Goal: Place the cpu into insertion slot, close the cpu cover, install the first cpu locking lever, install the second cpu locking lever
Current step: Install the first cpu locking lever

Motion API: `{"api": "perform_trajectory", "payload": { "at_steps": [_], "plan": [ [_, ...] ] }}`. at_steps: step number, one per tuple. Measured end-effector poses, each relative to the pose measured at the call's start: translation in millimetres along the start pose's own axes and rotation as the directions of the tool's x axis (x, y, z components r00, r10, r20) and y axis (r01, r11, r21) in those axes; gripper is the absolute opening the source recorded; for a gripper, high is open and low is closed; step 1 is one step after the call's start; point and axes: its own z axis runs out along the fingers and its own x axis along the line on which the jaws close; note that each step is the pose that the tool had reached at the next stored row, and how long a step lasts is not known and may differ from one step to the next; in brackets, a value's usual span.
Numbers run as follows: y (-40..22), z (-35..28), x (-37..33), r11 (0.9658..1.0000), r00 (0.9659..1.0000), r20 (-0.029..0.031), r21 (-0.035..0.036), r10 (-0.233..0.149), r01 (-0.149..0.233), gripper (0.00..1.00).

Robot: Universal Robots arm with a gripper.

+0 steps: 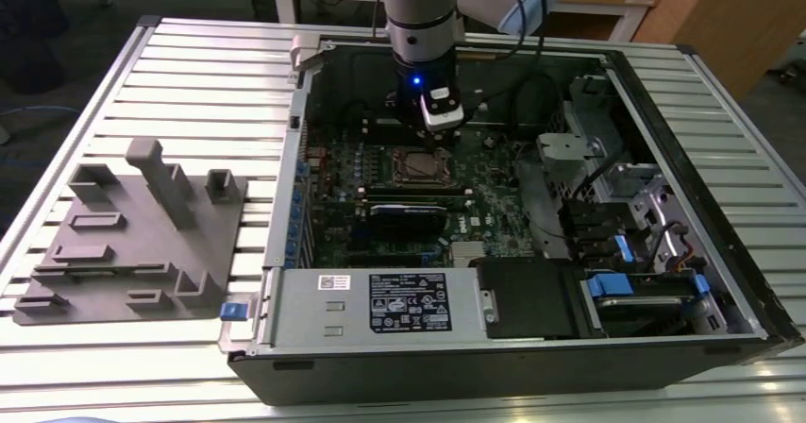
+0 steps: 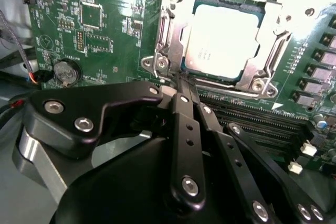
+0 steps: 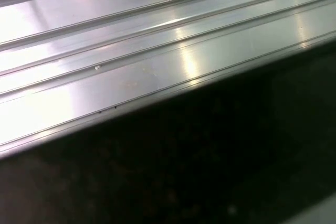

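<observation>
cpu (image 2: 222, 39) sits flat in the insertion slot (image 2: 218, 35) on the green motherboard (image 2: 105, 35), square so no long axis, pale silver face up. cpu cover (image 2: 173, 35) frames it, looks closed down. Gripper (image 2: 184, 80) fingers pinched together, empty, tip at the slot's near edge

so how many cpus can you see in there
1: the cpu sits in the insertion slot on the green board, with the cpu cover framing it. Others could be hidden elsewhere in the case.
</observation>
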Motion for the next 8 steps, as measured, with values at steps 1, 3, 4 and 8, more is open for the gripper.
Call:
{"api": "perform_trajectory", "payload": {
  "at_steps": [1, 3, 4, 8],
  "plan": [
    [0.0, 0.0, 0.0, 1.0, 1.0, -0.0001, 0.0002, 0.0, 0.0, 0.11],
    [-0.1, 0.0, 0.0, 1.0, 1.0, -0.0001, 0.0002, 0.0, 0.0, 0.11],
    [-0.1, 0.0, 0.0, 1.0, 1.0, -0.0002, 0.0002, 0.0, 0.0, 0.11],
    [0.3, -1.9, -0.3, 1.0, 1.0, 0.0, -0.0013, 0.0, 0.0, 0.11]
  ]
}}
